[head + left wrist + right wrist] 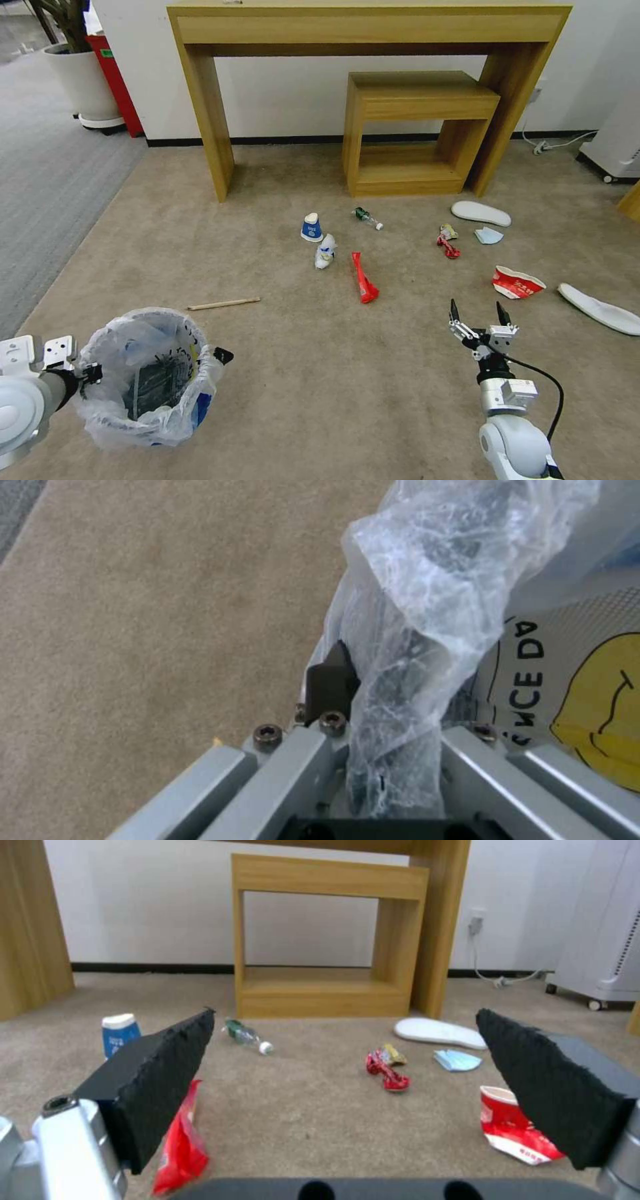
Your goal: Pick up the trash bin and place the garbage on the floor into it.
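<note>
Bin already in hand: small round dark trash bin [157,383] with crinkled clear plastic liner, gripped at its rim by left pincer [90,373], clamped on rim and bag, held low at the robot's left, above beige short-pile carpet floor [320,373]. Right pincer [481,315] spread wide, holding nothing, hovering low on the right, aimed at the scattered litter.

Pick-up half judged done; collecting not begun. Still lying on the carpet: blue-white paper cup [311,227], small clear bottle [368,218], long red wrapper strip [364,279], crumpled red candy wrappers [447,242], light-blue face mask [489,235], crushed red-white paper bowl [517,282], two flat white slippers [481,213]. Nothing of these visibly inside the bin yet.
</note>
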Motion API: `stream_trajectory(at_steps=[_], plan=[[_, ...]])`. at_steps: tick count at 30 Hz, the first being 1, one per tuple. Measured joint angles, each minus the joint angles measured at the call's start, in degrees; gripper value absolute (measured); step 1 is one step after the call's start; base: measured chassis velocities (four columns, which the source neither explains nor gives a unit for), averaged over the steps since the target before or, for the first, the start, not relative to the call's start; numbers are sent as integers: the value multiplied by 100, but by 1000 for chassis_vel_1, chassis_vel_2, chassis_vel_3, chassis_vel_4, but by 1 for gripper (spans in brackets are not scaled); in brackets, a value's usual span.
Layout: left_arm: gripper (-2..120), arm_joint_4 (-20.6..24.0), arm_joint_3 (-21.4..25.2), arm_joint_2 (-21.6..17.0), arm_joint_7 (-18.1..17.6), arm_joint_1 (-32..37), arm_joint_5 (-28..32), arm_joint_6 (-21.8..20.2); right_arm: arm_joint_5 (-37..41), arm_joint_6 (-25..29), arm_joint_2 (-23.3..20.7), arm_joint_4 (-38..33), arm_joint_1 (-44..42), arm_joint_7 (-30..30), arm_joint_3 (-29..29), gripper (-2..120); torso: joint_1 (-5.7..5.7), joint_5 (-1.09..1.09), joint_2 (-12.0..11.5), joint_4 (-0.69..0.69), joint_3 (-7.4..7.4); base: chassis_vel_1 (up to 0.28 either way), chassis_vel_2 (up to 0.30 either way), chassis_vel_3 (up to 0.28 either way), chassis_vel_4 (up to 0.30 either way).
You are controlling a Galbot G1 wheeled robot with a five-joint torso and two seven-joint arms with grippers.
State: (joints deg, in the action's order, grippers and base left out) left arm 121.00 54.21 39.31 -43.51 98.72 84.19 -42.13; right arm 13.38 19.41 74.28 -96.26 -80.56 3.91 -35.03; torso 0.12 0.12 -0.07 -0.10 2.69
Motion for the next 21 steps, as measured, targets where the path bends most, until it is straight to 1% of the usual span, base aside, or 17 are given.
stream_trajectory(at_steps=[9,17,21], plan=[[0,10,-2,35,33,11,-41,0,-14,23,13,6,-13,-36,-5,100,0,0,0,0,0,63,59,-54,-68],[0,19,2,48,49,30,-68,0,-35,37,19,7,-22,-52,-4,100,0,0,0,0,0,0,0,0,0],[0,26,2,52,52,30,-70,0,-37,41,18,7,-42,-62,-8,100,0,0,0,0,0,46,62,-43,-53]])
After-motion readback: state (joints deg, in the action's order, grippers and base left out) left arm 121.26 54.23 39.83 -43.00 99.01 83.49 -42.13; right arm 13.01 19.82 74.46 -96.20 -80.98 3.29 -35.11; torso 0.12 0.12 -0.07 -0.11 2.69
